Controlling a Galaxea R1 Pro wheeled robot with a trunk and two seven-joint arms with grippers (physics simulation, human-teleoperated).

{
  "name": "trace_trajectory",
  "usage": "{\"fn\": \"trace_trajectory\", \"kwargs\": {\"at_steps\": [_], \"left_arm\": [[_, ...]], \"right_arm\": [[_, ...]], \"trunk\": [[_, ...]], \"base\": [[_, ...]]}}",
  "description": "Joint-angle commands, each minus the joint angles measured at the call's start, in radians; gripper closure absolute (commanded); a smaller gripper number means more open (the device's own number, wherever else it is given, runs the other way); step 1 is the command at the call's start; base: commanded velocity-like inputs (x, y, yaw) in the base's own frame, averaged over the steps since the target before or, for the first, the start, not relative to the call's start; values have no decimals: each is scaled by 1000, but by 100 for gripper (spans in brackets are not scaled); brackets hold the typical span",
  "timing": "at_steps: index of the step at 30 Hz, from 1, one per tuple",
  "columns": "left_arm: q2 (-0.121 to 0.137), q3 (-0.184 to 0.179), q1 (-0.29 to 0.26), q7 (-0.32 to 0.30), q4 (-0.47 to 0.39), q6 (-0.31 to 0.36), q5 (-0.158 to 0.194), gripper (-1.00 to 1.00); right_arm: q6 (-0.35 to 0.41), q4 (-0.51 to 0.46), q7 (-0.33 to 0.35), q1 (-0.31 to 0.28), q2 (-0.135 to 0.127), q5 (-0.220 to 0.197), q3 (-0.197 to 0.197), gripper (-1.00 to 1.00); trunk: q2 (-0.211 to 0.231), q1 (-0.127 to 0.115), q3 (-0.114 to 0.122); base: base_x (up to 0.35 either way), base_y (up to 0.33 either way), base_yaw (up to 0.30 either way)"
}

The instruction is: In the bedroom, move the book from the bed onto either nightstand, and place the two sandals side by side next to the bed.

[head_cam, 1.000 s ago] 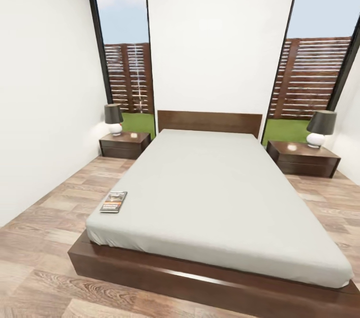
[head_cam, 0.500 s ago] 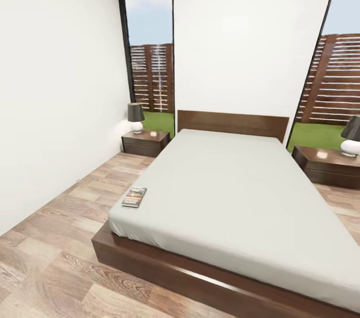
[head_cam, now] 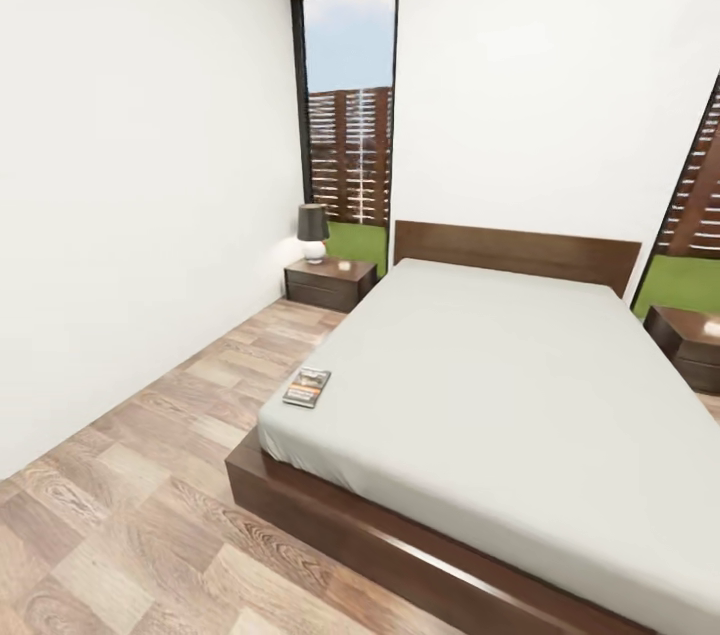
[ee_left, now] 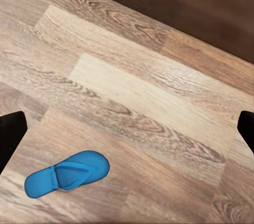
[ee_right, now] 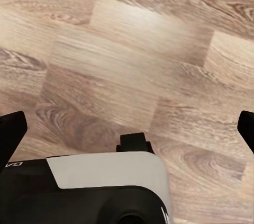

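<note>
1. The left arm's black two-fingered gripper (ee_left: 127,128) is pointing down, its dark fingertips (ee_left: 10,131) showing at opposite edges of the left wrist view, spread wide with nothing between them.
2. The right arm's black two-fingered gripper (ee_right: 127,128) is likewise facing down, its fingertips (ee_right: 11,128) sitting far apart at the edges of the right wrist view and holding nothing.
3. A black and pale grey rounded part of the robot's body (ee_right: 100,187) is lying below the right gripper.
</note>
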State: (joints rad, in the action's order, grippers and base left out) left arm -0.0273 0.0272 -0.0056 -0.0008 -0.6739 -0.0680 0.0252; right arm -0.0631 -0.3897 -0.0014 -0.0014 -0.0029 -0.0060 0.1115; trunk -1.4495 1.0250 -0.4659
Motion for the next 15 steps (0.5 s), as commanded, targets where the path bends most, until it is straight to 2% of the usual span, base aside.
{"fn": "trace_trajectory", "kwargs": {"at_steps": [1,15], "left_arm": [[-1,2,-1,0,0,-3,3,-100],[-2,1,-1,0,0,-3,2,-100]], "right_arm": [[-3,0,0,0,0,-1,2,-100],[-3,0,0,0,0,0,2,-100]], "trunk": [[-1,0,-1],[-1,0,-1]], "base": [[0,0,271],[0,0,271]]}}
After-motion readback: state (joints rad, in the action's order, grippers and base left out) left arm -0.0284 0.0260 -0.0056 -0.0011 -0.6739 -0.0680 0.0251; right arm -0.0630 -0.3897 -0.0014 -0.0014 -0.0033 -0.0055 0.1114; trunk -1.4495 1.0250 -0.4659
